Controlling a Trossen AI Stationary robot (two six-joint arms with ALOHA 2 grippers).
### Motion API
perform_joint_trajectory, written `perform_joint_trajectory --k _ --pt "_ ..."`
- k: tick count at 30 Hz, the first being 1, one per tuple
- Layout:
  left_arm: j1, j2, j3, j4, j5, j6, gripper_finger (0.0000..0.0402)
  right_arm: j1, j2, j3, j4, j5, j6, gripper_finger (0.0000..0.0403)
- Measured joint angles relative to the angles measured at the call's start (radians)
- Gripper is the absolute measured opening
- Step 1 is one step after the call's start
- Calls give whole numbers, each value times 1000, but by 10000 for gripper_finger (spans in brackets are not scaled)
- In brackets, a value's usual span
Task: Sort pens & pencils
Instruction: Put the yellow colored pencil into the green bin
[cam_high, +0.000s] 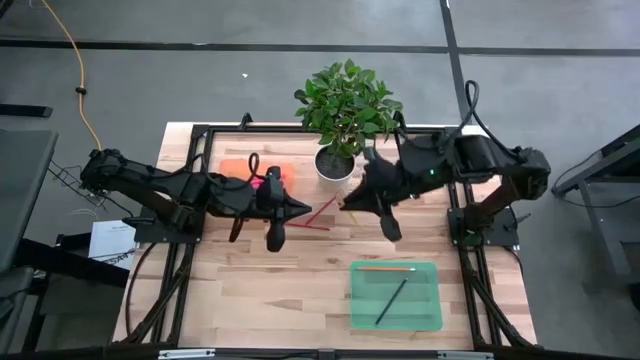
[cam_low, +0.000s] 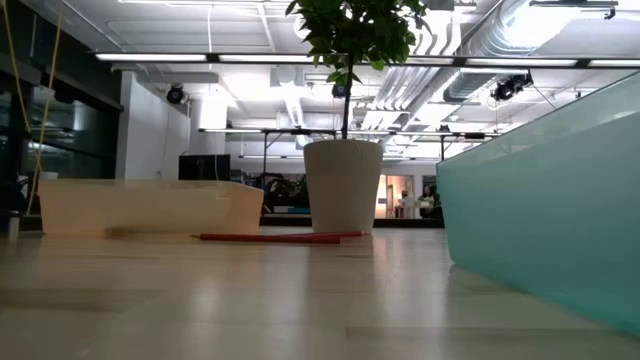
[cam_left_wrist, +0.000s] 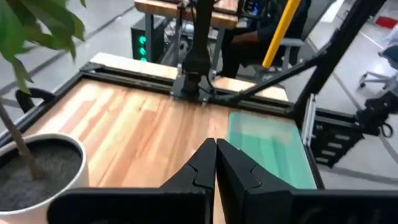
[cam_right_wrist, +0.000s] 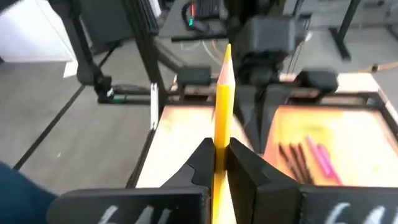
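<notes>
A yellow pencil (cam_right_wrist: 221, 118) is clamped between the fingers of the right gripper (cam_right_wrist: 217, 155), its sharpened tip pointing away from the wrist. In the high view this right gripper (cam_high: 347, 203) hangs above the middle of the table (cam_high: 300, 290), just in front of the plant pot (cam_high: 335, 166) that stands at the table's far edge.

Red pencils (cam_high: 318, 217) lie on the bare wood near the table's middle, between the two grippers; from the low view one red pencil (cam_low: 280, 237) lies flat in front of the white pot (cam_low: 343, 186).

The green tray (cam_high: 425, 310) sits near the front right corner of the table. Inside it an orange-tan pencil (cam_high: 385, 268) lies along the far wall and a long dark pencil (cam_high: 391, 301) lies slanted across the middle.

The orange tray (cam_high: 236, 166) sits toward the far left part of the table, partly hidden under the left arm. In the right wrist view it holds bright pink pens (cam_right_wrist: 321, 158) and dark pens (cam_right_wrist: 295, 160) lying side by side; a pink pen (cam_high: 257, 183) also shows in the high view.

The left gripper (cam_left_wrist: 216, 163) has its fingers pressed together with nothing between them. It hovers over the table's middle, just left of the red pencils, pointing toward the table's right side.
</notes>
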Motion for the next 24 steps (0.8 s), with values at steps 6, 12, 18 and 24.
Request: perform_joint_trajectory --k 6,12,18,24 --pt "0 0 0 -81 82 -18 0 103 0 0 -87 98 114 11" --pt "-38 0 0 -150 101 -21 1 210 16 0 -146 249 262 11" --pt "-79 0 0 -182 101 -16 1 301 92 -1 -197 360 396 11" --pt "-122 0 0 -189 101 -1 1 366 179 -1 -279 403 530 11"
